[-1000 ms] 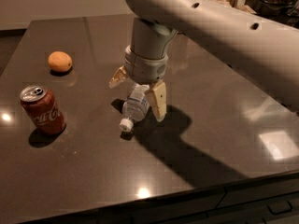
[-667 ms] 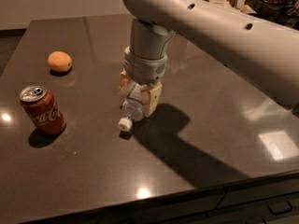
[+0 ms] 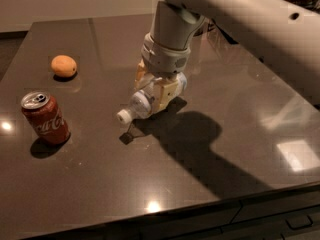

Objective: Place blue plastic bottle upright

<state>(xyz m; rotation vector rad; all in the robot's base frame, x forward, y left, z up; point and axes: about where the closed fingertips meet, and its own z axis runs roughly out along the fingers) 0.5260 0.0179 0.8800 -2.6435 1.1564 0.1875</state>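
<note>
Evidently the gripper (image 3: 153, 90) clamps the blue plastic bottle (image 3: 139, 103), cap tilted down-left, seemingly just clear of the table (image 3: 100, 184) for turning upright.

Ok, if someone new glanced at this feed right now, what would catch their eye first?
The big pale arm reaching in from the upper right, its gripper clamped around the blue plastic bottle near the middle of the dark table; the bottle is tilted, its white cap pointing lower left. Next, the red Coca-Cola can standing upright at the left, with an orange behind it.
</note>
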